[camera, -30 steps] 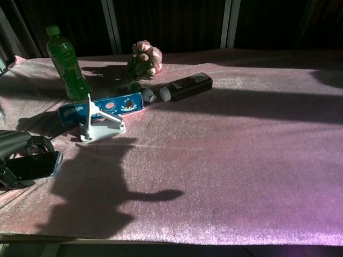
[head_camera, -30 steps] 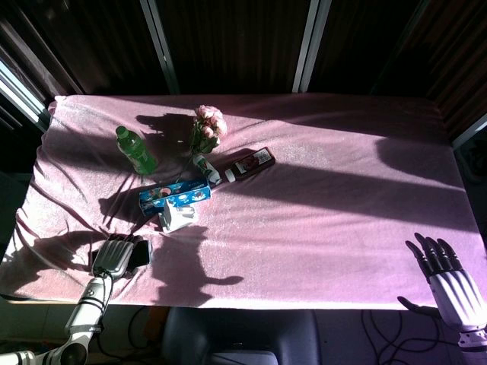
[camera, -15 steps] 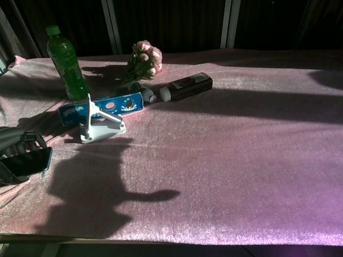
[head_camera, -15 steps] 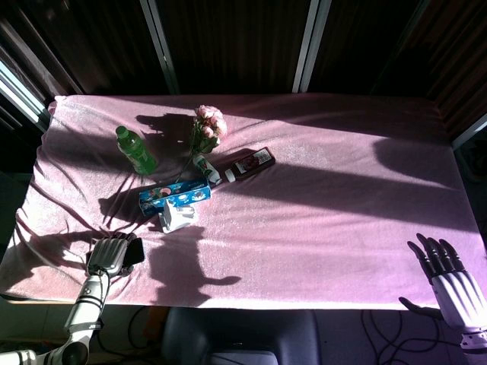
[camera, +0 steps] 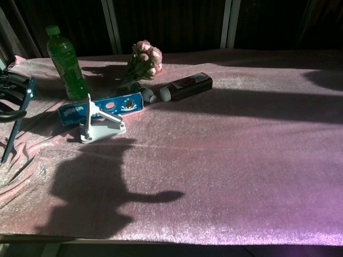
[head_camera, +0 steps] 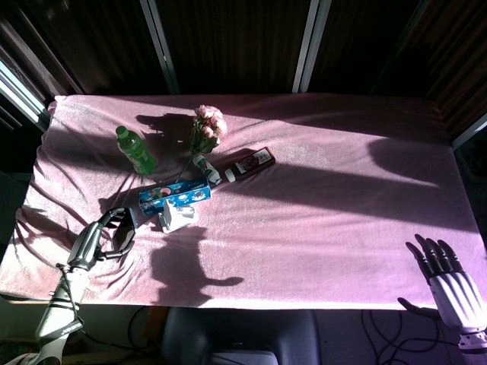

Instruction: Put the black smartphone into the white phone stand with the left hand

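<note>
My left hand (head_camera: 103,234) grips the black smartphone (camera: 17,119) and holds it above the cloth, tilted up on its edge. In the chest view the smartphone shows as a thin blue-edged slab at the far left, with the fingers (camera: 9,95) curled round its top. The white phone stand (head_camera: 176,217) sits on the pink cloth in front of the blue box, to the right of the smartphone and apart from it. It also shows in the chest view as the stand (camera: 99,126). My right hand (head_camera: 447,280) hovers at the table's near right corner, fingers spread and holding nothing.
Behind the stand lie a blue box (camera: 102,108), a green bottle (camera: 65,59), a bunch of pink flowers (camera: 144,58), a small white tube (camera: 147,95) and a dark bottle on its side (camera: 187,86). The pink cloth (head_camera: 335,220) is wrinkled near my left hand.
My left hand has lifted the smartphone off the cloth, turned it from flat to on edge, and moved it up and away from the table's front edge. My right hand stayed put.
</note>
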`<action>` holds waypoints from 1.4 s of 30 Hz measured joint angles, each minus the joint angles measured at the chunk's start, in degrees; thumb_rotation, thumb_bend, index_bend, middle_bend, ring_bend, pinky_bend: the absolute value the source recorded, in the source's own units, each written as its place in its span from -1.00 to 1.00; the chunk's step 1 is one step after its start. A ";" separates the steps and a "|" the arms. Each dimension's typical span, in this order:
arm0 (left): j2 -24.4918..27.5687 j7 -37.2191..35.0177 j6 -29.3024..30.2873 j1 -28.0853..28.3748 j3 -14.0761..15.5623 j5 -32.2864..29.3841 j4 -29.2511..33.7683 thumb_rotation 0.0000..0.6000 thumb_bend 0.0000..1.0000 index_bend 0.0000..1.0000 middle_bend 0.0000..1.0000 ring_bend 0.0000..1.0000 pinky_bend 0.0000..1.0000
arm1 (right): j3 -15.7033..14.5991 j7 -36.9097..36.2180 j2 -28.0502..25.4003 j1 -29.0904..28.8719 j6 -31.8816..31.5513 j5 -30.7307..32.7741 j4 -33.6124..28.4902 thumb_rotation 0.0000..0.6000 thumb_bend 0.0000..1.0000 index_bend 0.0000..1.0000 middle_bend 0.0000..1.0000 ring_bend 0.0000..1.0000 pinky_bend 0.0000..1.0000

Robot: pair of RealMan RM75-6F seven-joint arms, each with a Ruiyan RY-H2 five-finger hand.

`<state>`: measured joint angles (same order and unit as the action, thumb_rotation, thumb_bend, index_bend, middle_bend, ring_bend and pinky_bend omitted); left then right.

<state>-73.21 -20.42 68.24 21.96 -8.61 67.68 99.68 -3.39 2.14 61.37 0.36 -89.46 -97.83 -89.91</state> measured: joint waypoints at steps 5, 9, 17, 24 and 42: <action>-4.16 -16.68 6.77 -1.90 -3.82 7.02 -5.48 1.00 -0.08 0.69 1.00 0.46 -0.40 | -1.40 1.17 0.11 1.77 -2.18 -1.44 -0.41 1.00 -0.52 -1.00 -1.00 -1.00 -1.00; -11.24 -21.47 12.03 -1.22 -6.36 11.39 -14.89 1.00 -0.08 0.69 1.00 0.45 -0.43 | -1.78 1.85 0.26 2.21 -2.21 -1.95 -0.61 1.00 -0.52 -1.00 -1.00 -1.00 -1.00; -22.88 -29.39 17.36 3.18 -7.24 19.11 -37.55 1.00 -0.08 0.69 1.00 0.42 -0.43 | -1.54 2.33 0.46 2.31 -2.00 -1.57 -0.71 1.00 -0.52 -1.00 -1.00 -1.00 -1.00; -32.80 -34.25 19.92 6.80 -6.34 21.16 -49.01 1.00 -0.08 0.69 1.00 0.42 -0.44 | -1.34 2.96 0.58 2.09 -1.35 -1.28 -1.06 1.00 -0.52 -1.00 -1.00 -1.00 -1.00; -36.59 -36.07 14.65 7.59 -3.57 18.59 -52.35 1.00 -0.08 0.69 1.00 0.42 -0.48 | -1.08 1.25 1.00 2.29 -2.39 -1.66 0.07 1.00 -0.52 -1.00 -1.00 -1.00 -1.00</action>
<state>-109.80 -56.50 82.89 29.55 -12.19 86.28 47.33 -4.47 3.38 62.37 2.65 -91.85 -99.49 -89.83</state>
